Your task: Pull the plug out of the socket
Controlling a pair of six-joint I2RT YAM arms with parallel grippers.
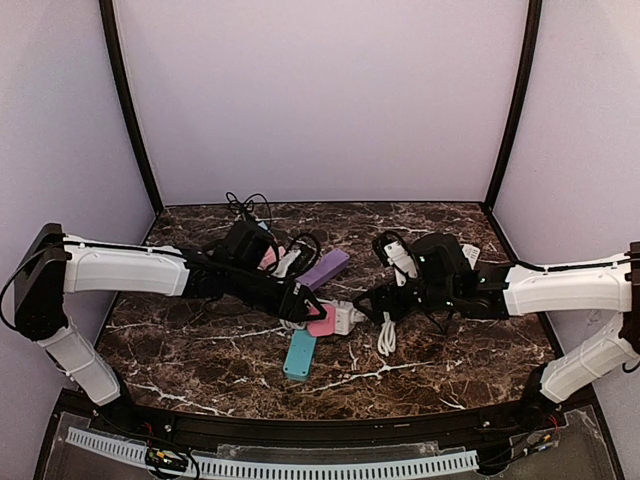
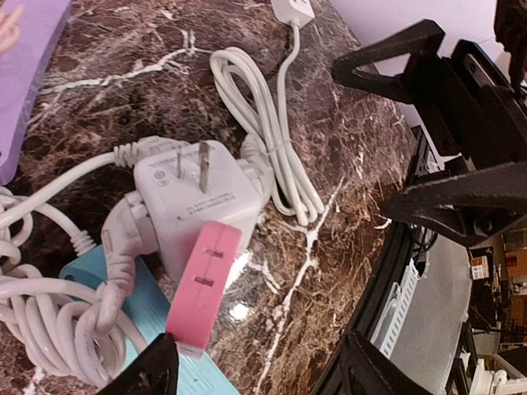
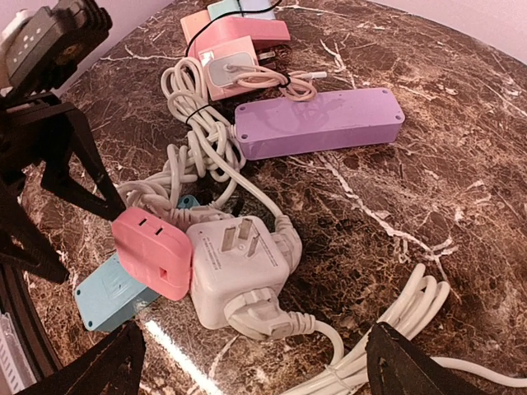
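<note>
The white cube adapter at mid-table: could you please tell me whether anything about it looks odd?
The white cube adapter lies with its metal prongs pointing up, plugged into nothing, while a white plug sits in its side. A pink adapter leans against it, partly over a teal power strip.

Pale lilac walls (image 1: pixel 320 90), black corner posts (image 1: pixel 130 110), dark marble tabletop (image 1: pixel 200 370) (white-veined)

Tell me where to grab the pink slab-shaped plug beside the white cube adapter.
Take the pink slab-shaped plug across its two long flat sides, near the end away from the white cube adapter. Probably come from above on the left arm's side: that end juts free, while the cube blocks the other end.
</note>
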